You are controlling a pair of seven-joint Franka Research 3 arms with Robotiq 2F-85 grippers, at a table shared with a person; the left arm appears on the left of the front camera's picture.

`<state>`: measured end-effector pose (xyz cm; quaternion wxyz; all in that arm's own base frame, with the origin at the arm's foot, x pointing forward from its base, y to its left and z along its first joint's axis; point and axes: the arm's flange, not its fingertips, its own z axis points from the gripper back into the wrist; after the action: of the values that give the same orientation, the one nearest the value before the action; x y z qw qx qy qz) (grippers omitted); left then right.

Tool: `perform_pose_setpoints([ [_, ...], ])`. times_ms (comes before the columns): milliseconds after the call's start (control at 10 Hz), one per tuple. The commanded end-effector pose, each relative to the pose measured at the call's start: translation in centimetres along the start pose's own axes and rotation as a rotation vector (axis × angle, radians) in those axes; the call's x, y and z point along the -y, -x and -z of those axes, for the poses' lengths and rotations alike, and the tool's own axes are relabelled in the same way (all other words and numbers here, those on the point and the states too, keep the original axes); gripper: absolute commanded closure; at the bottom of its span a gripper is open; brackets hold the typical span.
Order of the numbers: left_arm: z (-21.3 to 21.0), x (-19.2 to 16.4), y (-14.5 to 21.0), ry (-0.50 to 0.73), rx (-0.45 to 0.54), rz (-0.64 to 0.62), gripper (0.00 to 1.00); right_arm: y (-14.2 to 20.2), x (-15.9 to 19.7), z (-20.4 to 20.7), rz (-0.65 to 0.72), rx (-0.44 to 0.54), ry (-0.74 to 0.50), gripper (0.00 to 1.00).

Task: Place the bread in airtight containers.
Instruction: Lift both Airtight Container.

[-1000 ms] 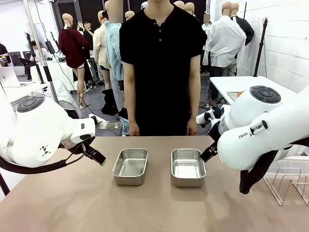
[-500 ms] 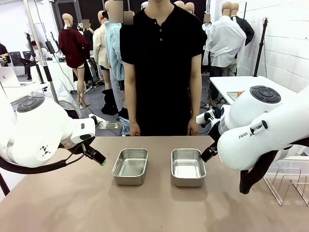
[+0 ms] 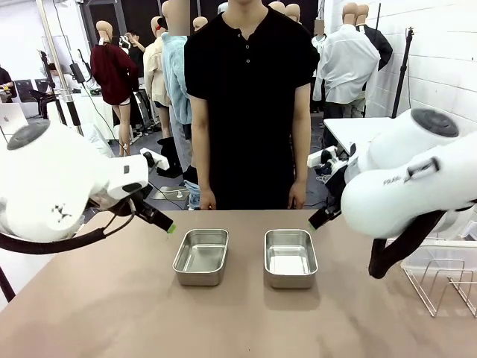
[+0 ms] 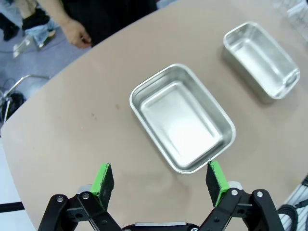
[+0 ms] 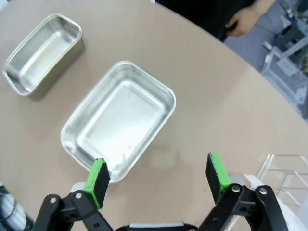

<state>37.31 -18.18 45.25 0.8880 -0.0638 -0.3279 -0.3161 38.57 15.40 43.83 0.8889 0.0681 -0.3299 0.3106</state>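
Two open steel containers stand side by side mid-table, both empty and without lids: the left one [image 3: 201, 257] and the right one [image 3: 290, 259]. My left gripper [image 3: 167, 225] hovers open, up and to the left of the left container. In the left wrist view, that container [image 4: 180, 118] lies just beyond my open gripper [image 4: 159, 175], with the other container [image 4: 260, 57] farther off. My right gripper [image 3: 315, 222] hangs open above the right container's far right corner. The right wrist view looks past my gripper [image 5: 156, 173] onto that container [image 5: 120, 118], and the other container [image 5: 43, 50] sits farther away. The bread is out of view.
A person in a black shirt stands at the far edge, with both hands [image 3: 206, 200] [image 3: 297, 200] hanging just behind the table. A wire rack [image 3: 440, 280] sits on the table's right side. Bare brown tabletop [image 3: 238, 321] spreads in front of the containers.
Both arms have lifted. The left gripper rose and shifted slightly right, and the right gripper rose above the right container's corner. The containers and the person have stayed put.
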Motion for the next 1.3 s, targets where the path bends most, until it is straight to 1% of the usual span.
perform_pose_setpoints([
  [0,-3.8,-1.8,1.8,0.116,0.040,0.000,0.00,3.3,2.5,-3.9,0.024,0.077,-0.104,0.00],
  [300,-7.3,-2.6,2.2,0.213,0.109,-0.019,0.00,4.3,3.9,-8.5,0.050,0.156,-0.185,0.00],
  [400,-8.7,-3.2,2.6,0.209,0.113,-0.013,0.00,4.9,4.7,-9.6,0.077,0.177,-0.207,0.00],
  [500,-9.1,-3.8,2.9,0.216,0.125,-0.018,0.00,5.2,5.1,-10.3,0.077,0.185,-0.224,0.00],
  [600,-9.3,-4.0,2.9,0.228,0.138,-0.024,0.00,5.1,5.2,-10.3,0.073,0.177,-0.227,0.00],
  [700,-9.2,-3.6,2.8,0.252,0.128,-0.007,0.00,5.0,5.1,-9.9,0.063,0.159,-0.240,0.00],
  [1000,-9.2,-3.6,2.6,0.240,0.112,-0.013,0.00,5.0,5.1,-9.6,0.063,0.146,-0.245,0.00],
  [1200,-9.5,-3.5,2.5,0.235,0.121,-0.038,0.00,5.0,5.1,-9.4,0.076,0.137,-0.248,0.00],
])
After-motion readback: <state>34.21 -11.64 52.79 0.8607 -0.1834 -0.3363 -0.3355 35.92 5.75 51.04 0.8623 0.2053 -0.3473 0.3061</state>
